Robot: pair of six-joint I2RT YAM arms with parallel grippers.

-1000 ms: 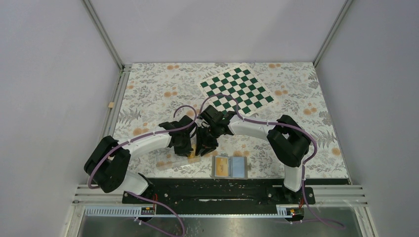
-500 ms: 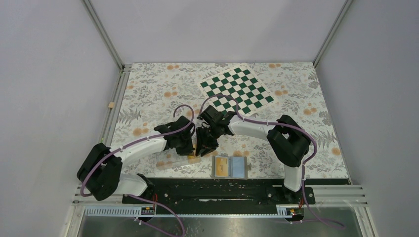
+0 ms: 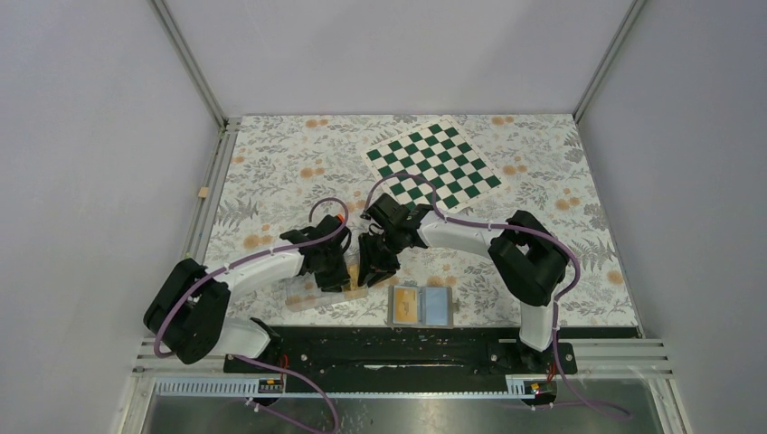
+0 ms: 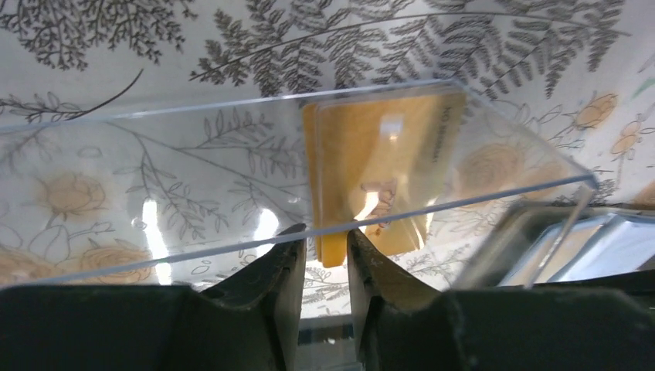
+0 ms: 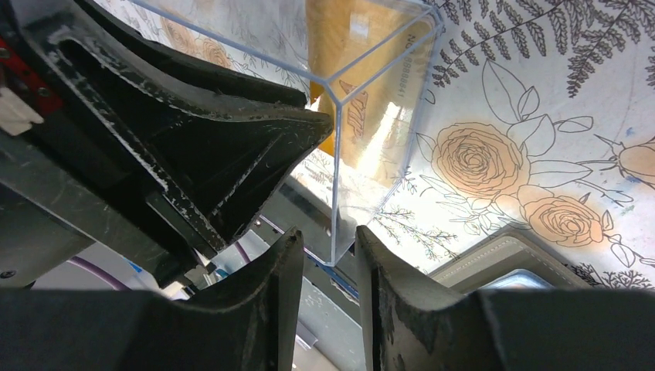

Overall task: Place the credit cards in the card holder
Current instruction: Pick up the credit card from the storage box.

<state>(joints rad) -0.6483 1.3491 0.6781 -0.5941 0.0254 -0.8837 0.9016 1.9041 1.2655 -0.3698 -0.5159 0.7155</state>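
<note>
Left gripper [image 4: 323, 230] was what moved in that last second. I watched it slide a little toward the near edge of the table [image 3: 271, 172] while its elbow swung out and settled, and the right gripper [image 5: 328, 232] barely stirred. When it stopped, its fingers stood a narrow slit apart at the rim of the clear tray [image 4: 154, 193]. A lower corner of the credit cards [image 4: 386, 162] showed through the gap behind the plastic. Whether it pinched anything I could not tell; the slit looked wider than a card's edge. The right gripper's fingers, also nearly together, straddled the tray's corner edge, and again I could not tell if they clamped the wall or only bracketed it.

The cards sat inside the tray at its end nearest the grippers, looking propped up rather than flat, and none had been lifted out. The tray itself had not shifted. Near it, at the near edge, the card holder [image 3: 438, 307] lay open as before. One orange card [image 3: 407, 306] was already in its left pocket, and the pale right pocket showed no orange.

So the small retreat had gained nothing yet, to my eye. It looked like a re-aim for a grip on the next card, with the right arm steadying the tray. The clear wall between the fingers and the card seemed the obstacle.
</note>
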